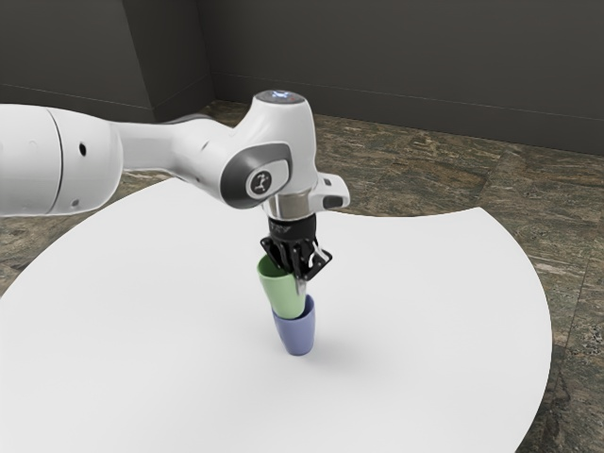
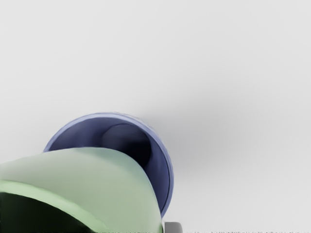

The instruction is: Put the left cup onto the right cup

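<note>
A green cup [image 1: 281,289] stands tilted with its base down inside a blue cup [image 1: 296,332] that sits upright on the round white table [image 1: 142,359]. My black gripper [image 1: 301,276] is over the green cup's rim, its fingers shut on the rim's wall on the exterior view's right side. In the wrist view the green cup [image 2: 82,184] lies just under my hand, and the blue cup's [image 2: 160,160] open rim and dark inside show beyond it.
The white table's edge curves round at the exterior view's right and back, with dark stone floor [image 1: 528,189] beyond. My white arm [image 1: 142,160] comes in from the exterior view's left above the table.
</note>
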You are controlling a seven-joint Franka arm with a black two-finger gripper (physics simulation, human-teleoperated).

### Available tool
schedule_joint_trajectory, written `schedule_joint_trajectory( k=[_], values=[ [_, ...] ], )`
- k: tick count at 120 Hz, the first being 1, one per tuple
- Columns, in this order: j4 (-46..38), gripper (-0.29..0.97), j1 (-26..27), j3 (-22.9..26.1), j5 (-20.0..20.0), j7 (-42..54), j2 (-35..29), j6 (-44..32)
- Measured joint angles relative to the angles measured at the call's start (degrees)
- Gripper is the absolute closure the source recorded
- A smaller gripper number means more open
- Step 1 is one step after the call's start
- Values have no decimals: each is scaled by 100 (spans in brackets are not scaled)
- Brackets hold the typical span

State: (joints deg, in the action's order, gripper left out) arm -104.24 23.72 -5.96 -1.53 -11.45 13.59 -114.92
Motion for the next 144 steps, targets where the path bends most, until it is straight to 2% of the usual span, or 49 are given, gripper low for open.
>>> schedule_joint_trajectory(
  k=[25,50,73,103,144],
  values=[
    [-6,78,2,0,-7,-11,16,12],
    [3,35,7,-2,-34,2,30,8],
    [21,15,7,-2,-41,8,19,8],
    [320,6,2,-2,-40,16,-63,192],
    [1093,2,-12,82,9,170,-481,1166]
  ],
)
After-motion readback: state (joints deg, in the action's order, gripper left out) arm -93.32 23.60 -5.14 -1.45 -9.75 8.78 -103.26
